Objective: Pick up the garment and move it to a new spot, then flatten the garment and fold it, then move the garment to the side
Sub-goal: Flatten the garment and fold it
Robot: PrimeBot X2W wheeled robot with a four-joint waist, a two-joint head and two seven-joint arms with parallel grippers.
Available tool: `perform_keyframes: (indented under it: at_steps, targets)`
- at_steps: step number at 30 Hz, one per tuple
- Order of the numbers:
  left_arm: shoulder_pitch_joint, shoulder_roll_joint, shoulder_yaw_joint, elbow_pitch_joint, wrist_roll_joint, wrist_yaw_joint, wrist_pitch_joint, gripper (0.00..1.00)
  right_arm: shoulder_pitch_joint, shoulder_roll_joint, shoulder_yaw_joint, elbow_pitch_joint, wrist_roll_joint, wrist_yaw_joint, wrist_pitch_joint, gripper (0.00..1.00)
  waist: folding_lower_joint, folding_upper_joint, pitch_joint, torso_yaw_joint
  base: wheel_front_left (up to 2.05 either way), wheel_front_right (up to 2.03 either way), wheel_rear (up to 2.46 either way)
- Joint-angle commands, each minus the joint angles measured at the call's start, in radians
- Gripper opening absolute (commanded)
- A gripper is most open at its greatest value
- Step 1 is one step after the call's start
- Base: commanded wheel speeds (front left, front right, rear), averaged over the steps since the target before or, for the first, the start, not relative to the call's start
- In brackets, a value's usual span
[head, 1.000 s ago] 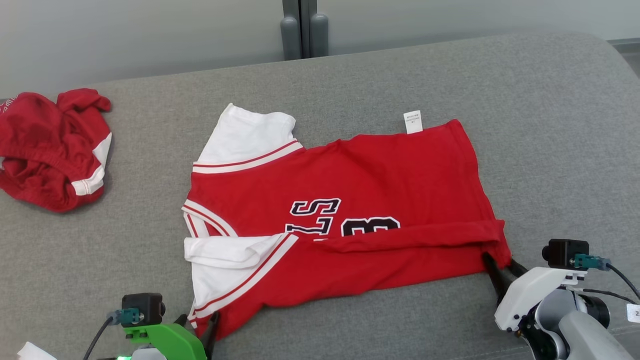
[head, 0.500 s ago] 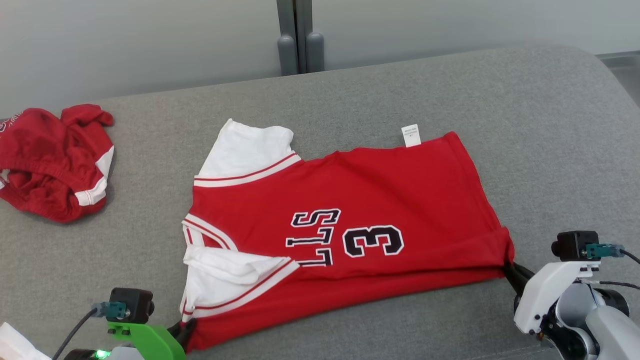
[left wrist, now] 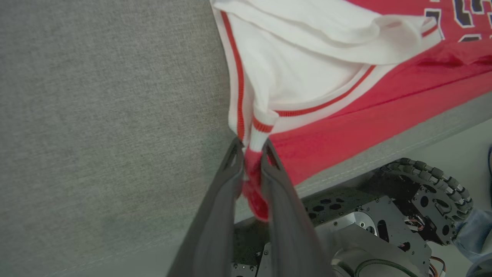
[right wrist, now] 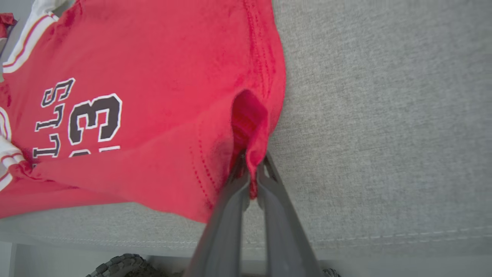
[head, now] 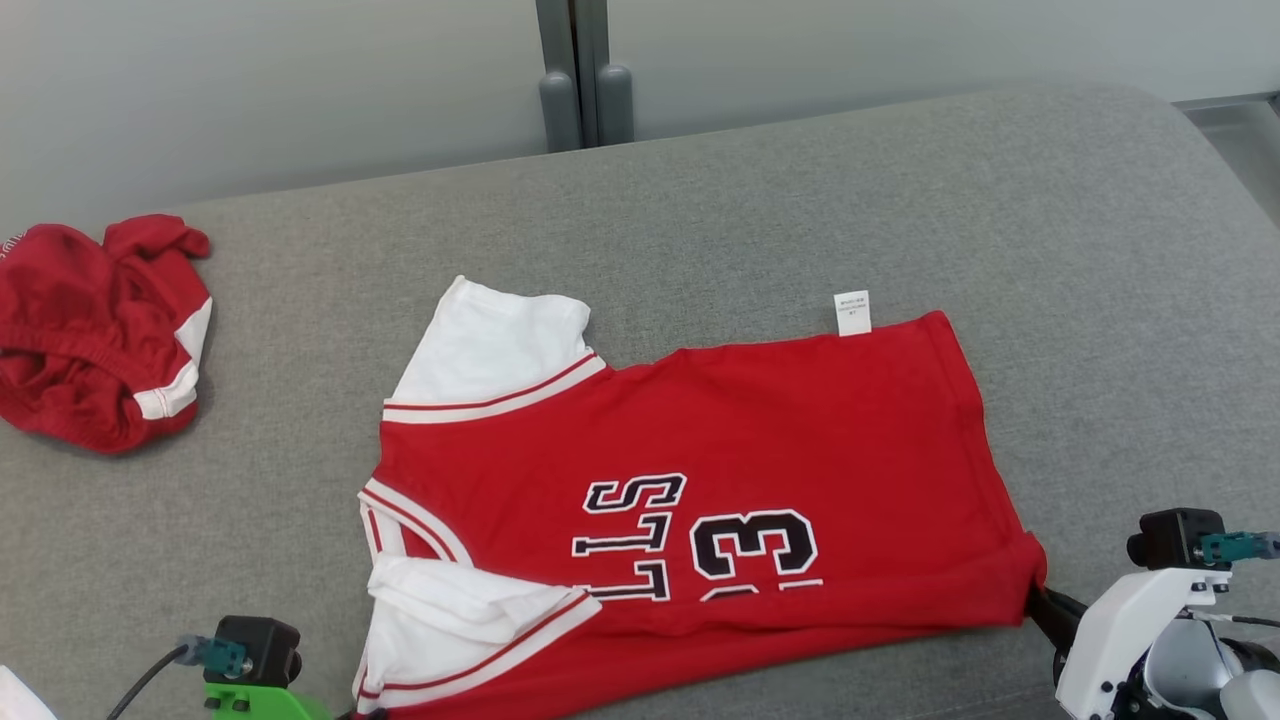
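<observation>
Grey couch point(head: 800, 200), pale wall point(head: 300, 80) behind; left claw point(left wrist: 251, 148), right claw point(right wrist: 251, 161) each pinch red jersey point(head: 750, 430) edge.

Jersey point(head: 700, 440): drawn toward the couch's point(head: 1100, 300) front edge; the fold over the number 3 point(head: 755, 545) is pulled out.
Left gripper point(left wrist: 251, 150): now pinches the sleeve-side corner.
Right gripper point(right wrist: 251, 163): now pinches the hem corner.

Ahead of the dark grey fingers point(left wrist: 215, 223) the jersey point(head: 760, 440) is red, with white red-striped sleeves point(head: 490, 345) and black white-outlined lettering point(head: 700, 540).
</observation>
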Motion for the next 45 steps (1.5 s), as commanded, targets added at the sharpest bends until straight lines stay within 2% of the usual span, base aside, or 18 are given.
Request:
perform_keyframes:
  at_steps: [1, 7, 14, 19, 25, 34, 39, 45]
  targets:
    - [0.01, 0.005, 0.0, 0.005, -0.007, 0.002, 0.006, 1.0, 0.007, 0.006, -0.02, -0.005, -0.02, -0.002, -0.006, 1.0, 0.0, 0.0, 0.002, -0.001, 0.0, 0.0, 0.0]
    - [-0.031, 0.003, 0.004, 0.013, 0.022, -0.004, -0.013, 1.0, -0.023, 0.064, -0.079, -0.032, -0.09, -0.001, -0.061, 1.0, 0.0, 0.0, 0.005, -0.003, 0.0, 0.0, 0.0]
    - [-0.126, -0.003, 0.055, -0.001, 0.105, 0.01, -0.132, 1.0, -0.075, 0.108, -0.111, -0.044, -0.146, -0.001, -0.193, 1.0, 0.0, 0.0, 0.018, -0.001, 0.0, 0.0, 0.0]
    - [-0.24, -0.008, 0.083, -0.003, 0.16, -0.014, -0.19, 1.0, -0.14, 0.117, -0.122, -0.044, -0.168, -0.001, -0.292, 1.0, 0.0, 0.0, 0.051, -0.001, 0.0, 0.0, 0.0]
    - [-0.434, -0.026, 0.053, 0.069, 0.16, -0.103, -0.082, 1.0, -0.282, 0.119, -0.088, 0.021, -0.138, -0.001, -0.298, 1.0, 0.0, 0.0, 0.116, -0.01, 0.0, 0.0, 0.0]
    - [-0.759, -0.119, -0.015, 0.325, 0.158, -0.256, 0.112, 1.0, -0.555, 0.115, -0.044, 0.222, -0.141, -0.001, -0.195, 1.0, 0.0, 0.0, 0.263, -0.043, 0.0, 0.0, 0.0]
    - [-0.908, -0.157, -0.055, 0.454, 0.17, -0.303, 0.18, 1.0, -0.664, 0.116, -0.005, 0.318, -0.139, -0.001, -0.16, 1.0, 0.0, 0.0, 0.33, -0.064, 0.0, 0.0, 0.0]
    - [-1.038, -0.177, -0.095, 0.578, 0.172, -0.326, 0.238, 1.0, -0.756, 0.124, 0.074, 0.4, -0.107, -0.001, -0.135, 1.0, 0.0, 0.0, 0.395, -0.095, 0.0, 0.0, 0.0]
